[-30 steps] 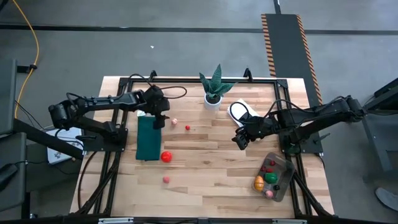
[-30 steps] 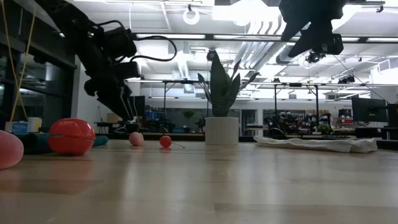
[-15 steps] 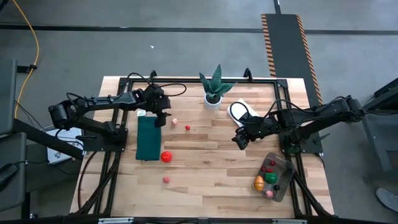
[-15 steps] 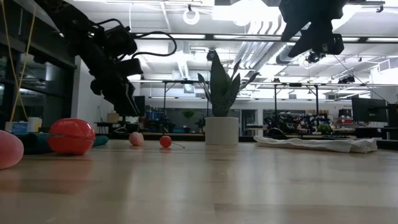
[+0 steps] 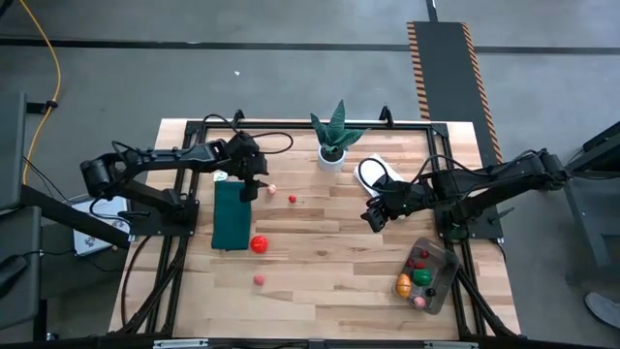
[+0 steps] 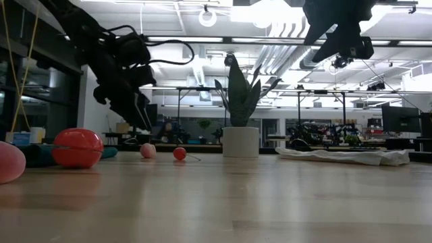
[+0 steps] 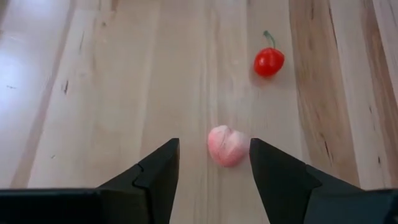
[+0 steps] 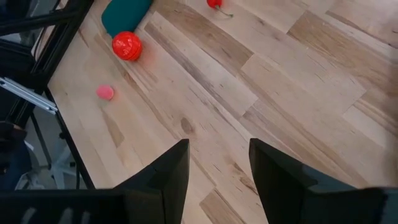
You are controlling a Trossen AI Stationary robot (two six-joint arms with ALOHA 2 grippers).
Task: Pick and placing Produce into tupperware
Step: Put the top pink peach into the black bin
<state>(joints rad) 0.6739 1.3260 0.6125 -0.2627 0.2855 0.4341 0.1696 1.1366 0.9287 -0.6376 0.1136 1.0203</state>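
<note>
My left gripper [image 7: 211, 163] is open and slants down just above a small pink fruit [image 7: 227, 146], which lies on the wood between and slightly ahead of the fingertips, untouched. In the low view the left gripper [image 6: 140, 120] hangs clear above that pink fruit [image 6: 148, 150]. A red cherry [image 7: 268, 61] lies a little beyond it. A red tomato [image 5: 259, 244] and another pink piece [image 5: 260, 280] lie nearer the front edge. The tupperware [image 5: 441, 281] sits at the front right with several produce pieces inside. My right gripper [image 5: 373, 215] waits open, raised above mid-table.
A dark green mat [image 5: 231, 215] lies right beside the left gripper. A potted spiky plant [image 5: 332, 136] and a folded white cloth [image 5: 373, 174] stand along the far edge. Bare wood stretches between the cherry and the tupperware.
My left gripper has turned and tipped a little while staying over the small pink fruit, rising briefly and sinking back. The fruits have not moved.
</note>
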